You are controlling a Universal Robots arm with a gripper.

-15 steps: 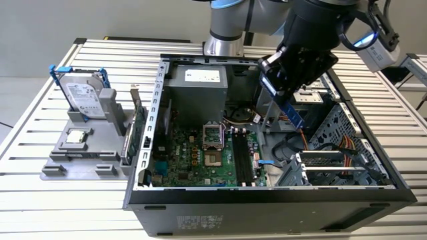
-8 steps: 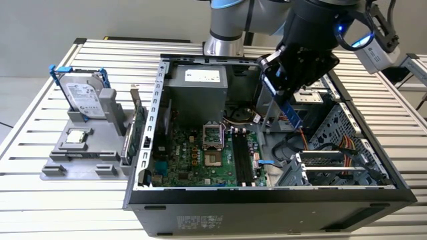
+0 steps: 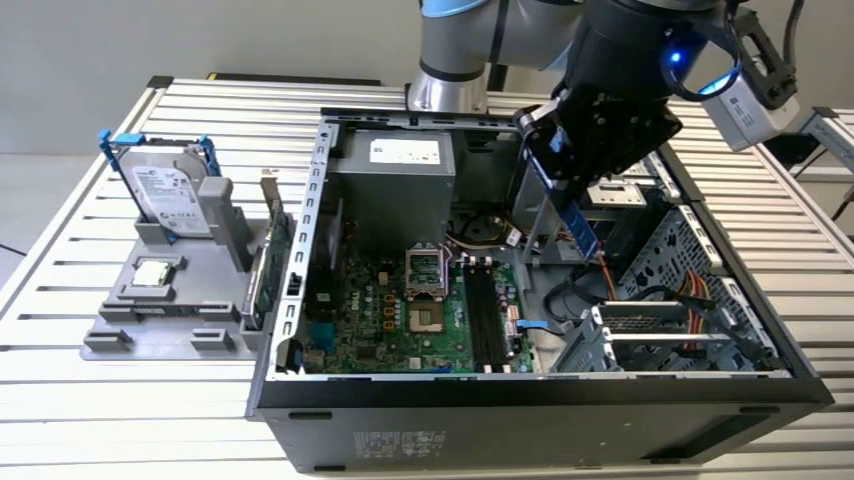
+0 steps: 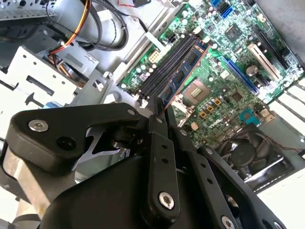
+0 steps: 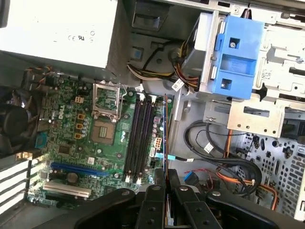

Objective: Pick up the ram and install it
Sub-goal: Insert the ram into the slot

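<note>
My gripper (image 3: 567, 188) hangs over the open computer case (image 3: 534, 385), shut on the ram (image 3: 578, 228), a slim blue stick that points down out of the fingers. It is above the case floor, to the exterior view's right of the black memory slots (image 3: 483, 315) and apart from them. In the second wrist view the gripper (image 4: 159, 109) holds the ram (image 4: 188, 67) reaching out over the memory slots (image 4: 164, 71). In the first wrist view the gripper (image 5: 166, 175) has the ram (image 5: 165, 136) edge-on as a thin line beside the slots (image 5: 138, 138).
A silver hard drive with blue rails (image 3: 171, 195) and a green expansion card (image 3: 274, 265) stand in a grey holder (image 3: 134, 335) at the exterior view's left. Inside the case are the power supply (image 3: 394, 175), the processor socket (image 3: 424, 270), cables (image 3: 667, 295) and a metal drive cage (image 3: 694, 255).
</note>
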